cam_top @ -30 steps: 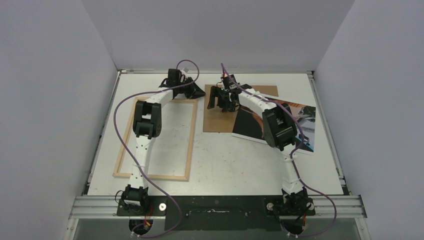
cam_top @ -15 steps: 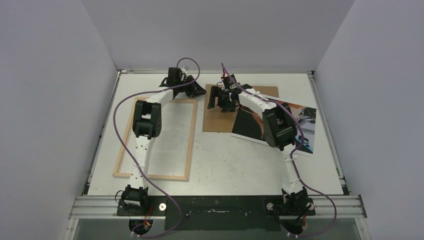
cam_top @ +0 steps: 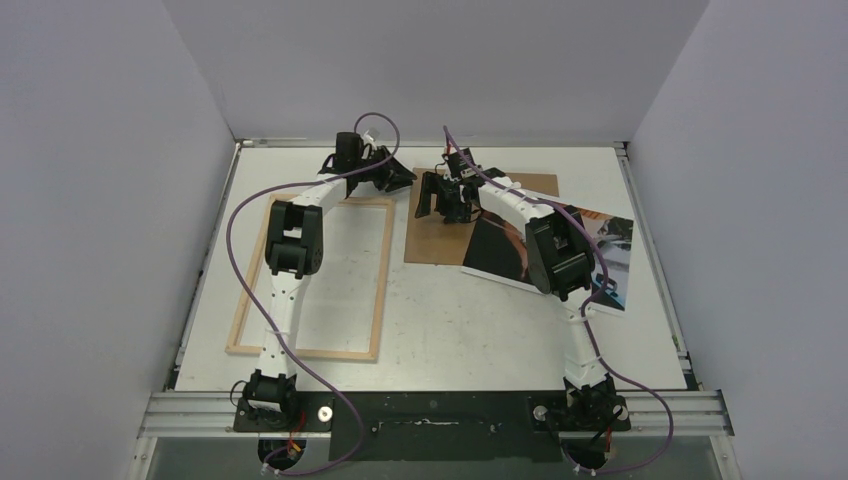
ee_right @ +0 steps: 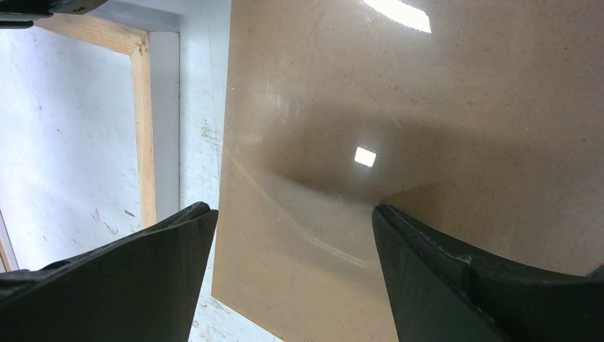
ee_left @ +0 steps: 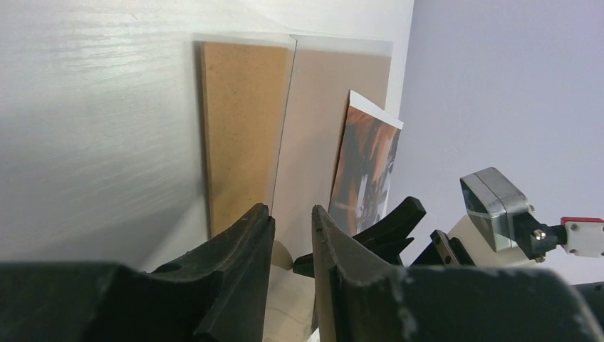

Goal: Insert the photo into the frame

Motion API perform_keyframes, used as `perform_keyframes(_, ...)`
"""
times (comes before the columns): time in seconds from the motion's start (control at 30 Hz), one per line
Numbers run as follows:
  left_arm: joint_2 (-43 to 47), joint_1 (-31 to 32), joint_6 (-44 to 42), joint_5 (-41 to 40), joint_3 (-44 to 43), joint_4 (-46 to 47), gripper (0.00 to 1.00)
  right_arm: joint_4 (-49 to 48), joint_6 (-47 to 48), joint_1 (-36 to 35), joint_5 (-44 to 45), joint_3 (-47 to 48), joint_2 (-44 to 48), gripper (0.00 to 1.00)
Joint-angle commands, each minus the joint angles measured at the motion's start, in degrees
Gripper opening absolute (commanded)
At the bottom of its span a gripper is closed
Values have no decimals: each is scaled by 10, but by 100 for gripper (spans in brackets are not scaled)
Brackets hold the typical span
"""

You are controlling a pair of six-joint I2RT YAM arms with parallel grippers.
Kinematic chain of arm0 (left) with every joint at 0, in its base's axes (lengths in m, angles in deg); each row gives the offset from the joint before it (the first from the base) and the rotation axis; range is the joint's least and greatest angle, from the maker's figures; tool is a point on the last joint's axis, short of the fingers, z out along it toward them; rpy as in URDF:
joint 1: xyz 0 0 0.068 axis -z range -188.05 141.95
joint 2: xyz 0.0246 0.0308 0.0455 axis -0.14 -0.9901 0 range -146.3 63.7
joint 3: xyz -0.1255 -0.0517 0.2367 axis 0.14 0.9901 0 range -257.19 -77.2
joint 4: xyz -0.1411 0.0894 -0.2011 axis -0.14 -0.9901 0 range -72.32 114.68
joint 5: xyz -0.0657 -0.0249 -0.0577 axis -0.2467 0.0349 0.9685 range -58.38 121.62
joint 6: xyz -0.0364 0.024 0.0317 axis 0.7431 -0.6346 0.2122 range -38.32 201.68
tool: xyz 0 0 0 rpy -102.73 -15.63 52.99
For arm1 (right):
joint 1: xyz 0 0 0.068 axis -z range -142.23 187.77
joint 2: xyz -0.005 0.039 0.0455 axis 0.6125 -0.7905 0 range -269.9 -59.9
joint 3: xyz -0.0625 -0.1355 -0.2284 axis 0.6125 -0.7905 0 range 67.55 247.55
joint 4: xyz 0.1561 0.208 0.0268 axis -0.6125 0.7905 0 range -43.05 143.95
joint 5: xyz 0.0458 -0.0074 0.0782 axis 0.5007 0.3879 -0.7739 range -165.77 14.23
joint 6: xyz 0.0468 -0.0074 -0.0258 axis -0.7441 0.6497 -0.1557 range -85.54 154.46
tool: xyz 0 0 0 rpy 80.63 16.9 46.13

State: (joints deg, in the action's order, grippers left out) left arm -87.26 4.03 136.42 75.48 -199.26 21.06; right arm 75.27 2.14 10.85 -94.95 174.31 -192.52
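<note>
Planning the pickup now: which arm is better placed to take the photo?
Right. The right pincer hangs wide open over the brown board, which the photo overlaps; the left pincer sits barely open by the frame.

Occlusion list, my remote station:

1. the photo (cam_top: 612, 255): the right arm (cam_top: 550, 250) lies across its middle. My left wrist view gives one narrow strip, its lower end behind a black finger.
2. backing board (cam_top: 437, 240): far part under the right gripper (cam_top: 440, 208); it runs off the top and right edges of the right wrist view.
3. the frame (cam_top: 383, 280): far rail crossed by the left arm (cam_top: 295, 240); the right wrist view shows a single corner.
4. clear sheet (ee_right: 399, 142): its edge shows past the backing board's end in my left wrist view; I cannot trace its outline overhead.
5. left gripper (cam_top: 400, 180): gap too small to judge overhead; its fingers (ee_left: 235, 285) are blurred and cut by the bottom edge.
</note>
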Motion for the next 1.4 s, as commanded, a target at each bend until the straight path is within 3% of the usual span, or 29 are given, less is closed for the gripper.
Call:
perform_keyframes(0.0, 7, 19, 19, 27, 1, 47, 27, 64, 5, -8, -12, -37, -76, 84)
perform_keyframes(0.6, -17, 21, -73, 27, -8, -29, 32, 64, 11, -5, -13, -46, -70, 84)
perform_keyframes(0.9, 8, 22, 20, 55, 48, 65, 31, 58, 7, -4, -14, -53, -66, 83)
perform_keyframes(1.27, 31, 26, 216, 57, 127, 253, 30, 50, 8, -5, -13, -68, -58, 83)
perform_keyframes(1.37, 33, 27, 202, 51, 121, 240, 30, 50, 9, -3, -14, -70, -57, 83)
